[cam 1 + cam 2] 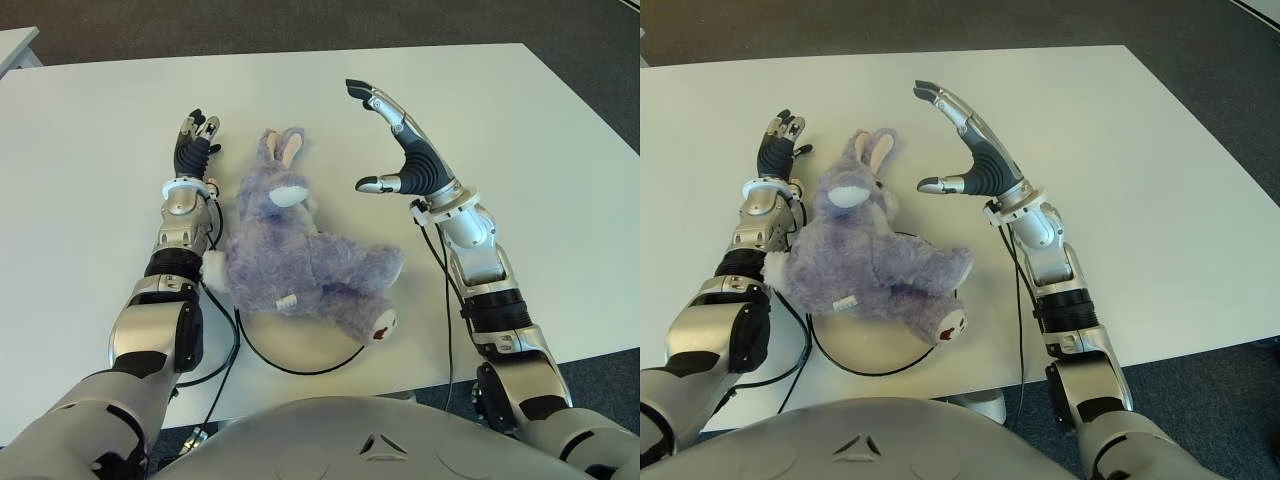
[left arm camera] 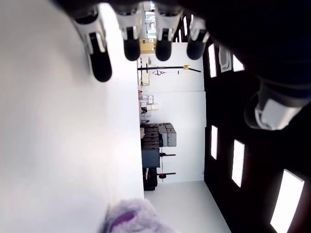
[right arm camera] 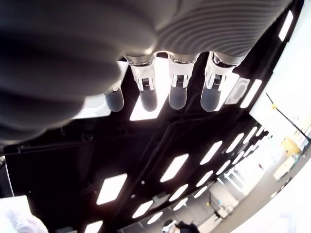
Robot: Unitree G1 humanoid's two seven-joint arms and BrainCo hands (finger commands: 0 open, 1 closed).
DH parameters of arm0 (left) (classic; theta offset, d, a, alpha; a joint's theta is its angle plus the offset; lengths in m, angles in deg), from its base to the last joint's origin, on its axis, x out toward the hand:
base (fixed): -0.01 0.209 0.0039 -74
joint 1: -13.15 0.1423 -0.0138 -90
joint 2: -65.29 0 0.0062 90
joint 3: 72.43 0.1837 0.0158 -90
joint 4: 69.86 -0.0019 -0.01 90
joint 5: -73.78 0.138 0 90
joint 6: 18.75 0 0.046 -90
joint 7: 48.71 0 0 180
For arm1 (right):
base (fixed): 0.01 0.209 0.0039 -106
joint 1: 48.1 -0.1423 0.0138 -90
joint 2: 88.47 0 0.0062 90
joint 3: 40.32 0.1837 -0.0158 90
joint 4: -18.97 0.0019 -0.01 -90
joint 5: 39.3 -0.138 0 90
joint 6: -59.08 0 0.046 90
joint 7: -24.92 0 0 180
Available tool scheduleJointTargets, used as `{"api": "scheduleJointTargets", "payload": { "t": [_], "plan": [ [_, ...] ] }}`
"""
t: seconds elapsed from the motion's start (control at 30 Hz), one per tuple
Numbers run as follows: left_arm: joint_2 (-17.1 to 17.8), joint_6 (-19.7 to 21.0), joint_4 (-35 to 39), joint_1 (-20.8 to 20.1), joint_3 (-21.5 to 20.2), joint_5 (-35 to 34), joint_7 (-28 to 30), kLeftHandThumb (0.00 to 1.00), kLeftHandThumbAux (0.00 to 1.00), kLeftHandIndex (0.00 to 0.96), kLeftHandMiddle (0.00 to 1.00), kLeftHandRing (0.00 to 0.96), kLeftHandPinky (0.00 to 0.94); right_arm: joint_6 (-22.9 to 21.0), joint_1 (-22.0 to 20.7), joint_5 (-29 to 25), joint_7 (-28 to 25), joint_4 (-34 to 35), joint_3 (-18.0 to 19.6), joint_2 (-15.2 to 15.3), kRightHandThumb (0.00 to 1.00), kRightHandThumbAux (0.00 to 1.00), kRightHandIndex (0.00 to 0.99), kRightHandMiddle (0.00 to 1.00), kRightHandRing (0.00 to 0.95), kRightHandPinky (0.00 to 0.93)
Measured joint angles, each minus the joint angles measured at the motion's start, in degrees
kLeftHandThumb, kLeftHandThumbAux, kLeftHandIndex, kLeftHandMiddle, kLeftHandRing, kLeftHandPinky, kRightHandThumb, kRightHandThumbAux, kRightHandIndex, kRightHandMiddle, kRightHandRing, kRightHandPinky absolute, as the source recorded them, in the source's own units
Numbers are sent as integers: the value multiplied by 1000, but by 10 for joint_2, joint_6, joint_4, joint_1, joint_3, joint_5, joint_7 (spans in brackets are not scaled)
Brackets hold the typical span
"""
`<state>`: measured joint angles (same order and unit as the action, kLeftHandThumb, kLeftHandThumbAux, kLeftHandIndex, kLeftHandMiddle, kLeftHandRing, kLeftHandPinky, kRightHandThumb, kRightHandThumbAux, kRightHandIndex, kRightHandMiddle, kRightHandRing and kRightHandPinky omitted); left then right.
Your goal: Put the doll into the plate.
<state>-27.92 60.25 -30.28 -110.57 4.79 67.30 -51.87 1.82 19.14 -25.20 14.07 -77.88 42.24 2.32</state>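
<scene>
Even, bright overhead light falls on the white table (image 1: 500, 150), with only soft shadows. Ceiling panels (image 3: 182, 167) glare at 6 o'clock in the right wrist view, below the close fingers (image 3: 177, 90).

An office or lab is showing here. Ceiling light panels (image 3: 112, 188) are glowing above stacked cases (image 2: 158, 136). A white table (image 1: 520, 150) is standing on grey carpet (image 1: 300, 20).

A broad white counter (image 1: 520, 130) fills the scene, its far stretch bare and bright, with dark carpeted floor (image 1: 300, 20) running beyond its back edge. At the far left corner, the edge of a second white table (image 1: 15, 45) pokes in. The left wrist view catches black stacked cases (image 2: 156, 136) against a white wall.
</scene>
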Motion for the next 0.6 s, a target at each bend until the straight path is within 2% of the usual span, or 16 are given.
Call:
{"api": "scheduleJointTargets", "payload": {
  "t": [0.4,0.6],
  "plan": [
    [0,0,-8,-7,-4,-11,9,299,440,0,0,0,0,19,-59,8,50,-112,6,-13,0,393,13,9,0,0],
    [0,-6,-9,-7,-5,-15,20,229,431,0,0,0,0,31,-80,9,73,-156,8,-28,0,399,1,0,0,0]
  ]
}}
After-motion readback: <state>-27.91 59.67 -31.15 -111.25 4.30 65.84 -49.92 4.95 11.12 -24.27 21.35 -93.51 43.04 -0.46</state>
